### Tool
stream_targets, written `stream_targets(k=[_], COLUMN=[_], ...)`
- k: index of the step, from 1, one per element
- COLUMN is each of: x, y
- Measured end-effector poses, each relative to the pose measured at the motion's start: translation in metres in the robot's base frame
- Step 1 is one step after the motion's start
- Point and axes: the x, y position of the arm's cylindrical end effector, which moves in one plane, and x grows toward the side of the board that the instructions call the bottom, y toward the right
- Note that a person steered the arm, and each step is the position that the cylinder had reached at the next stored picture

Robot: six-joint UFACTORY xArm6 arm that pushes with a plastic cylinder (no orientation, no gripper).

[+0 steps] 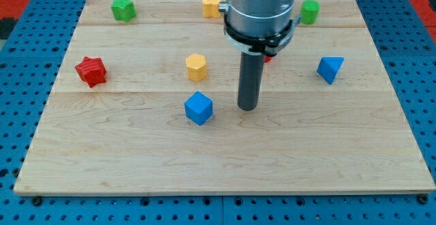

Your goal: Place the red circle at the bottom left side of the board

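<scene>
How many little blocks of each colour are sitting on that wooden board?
Red: 2, a star and a sliver mostly hidden behind the rod
Green: 2
Yellow: 2
Blue: 2
Total: 8
My tip is right of the blue cube.
</scene>
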Motion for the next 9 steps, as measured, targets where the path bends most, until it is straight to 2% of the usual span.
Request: stream_targets(k=[1, 2, 3, 4, 5, 6, 7, 8, 9], x=[-0.062, -0.113, -0.151, -0.129, -0.064, -0.024, -0.020, -0.024, -0.042], y=[0.007, 0.073, 0.081, 0.006, -0.061, -0.126, -0.192, -0.171, -0.125])
